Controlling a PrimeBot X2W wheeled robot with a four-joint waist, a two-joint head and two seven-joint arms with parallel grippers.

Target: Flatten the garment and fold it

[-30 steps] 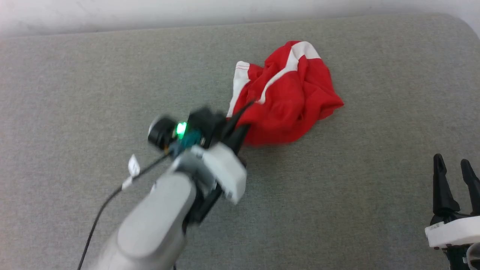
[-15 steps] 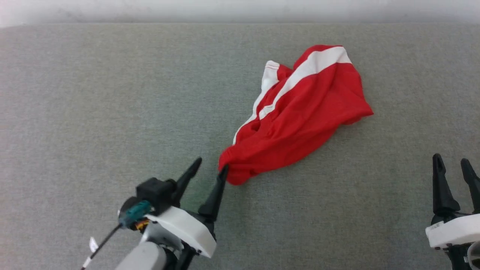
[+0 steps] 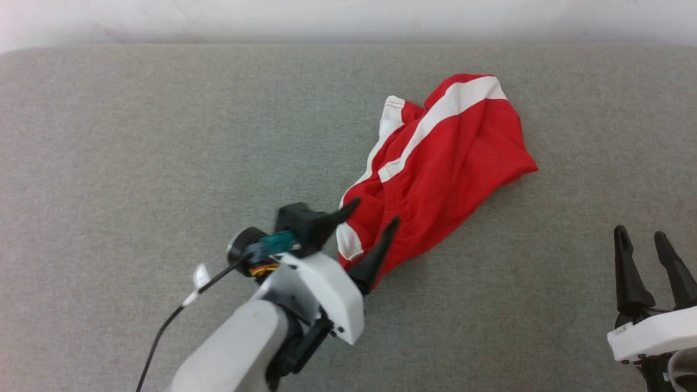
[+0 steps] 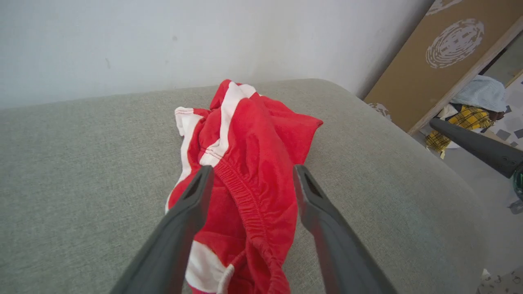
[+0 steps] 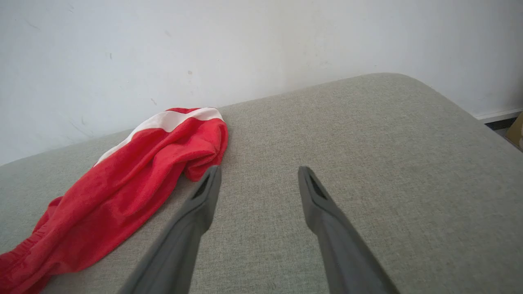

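Crumpled white-striped bright red soft shorts (image 3: 452, 158) lie right of centre on the grey upholstered cushion (image 3: 136, 136). Left hand (image 3: 375, 212) spread, straddling their waistband end (no pinch). Right hand (image 3: 640, 233) spread, by near right corner.

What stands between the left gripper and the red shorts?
Nothing visible does. The left gripper is open, and the gathered waistband of the shorts lies directly between its fingers, on the grey cushion.

The left forearm (image 3: 234, 354) enters from the bottom edge, left of centre in the head view, and angles up and to the right. The left gripper (image 3: 373, 213) is near mid-frame with its fingers spread apart. The right gripper (image 3: 640, 232) is in the lower right corner, fingers pointing up and spread apart.
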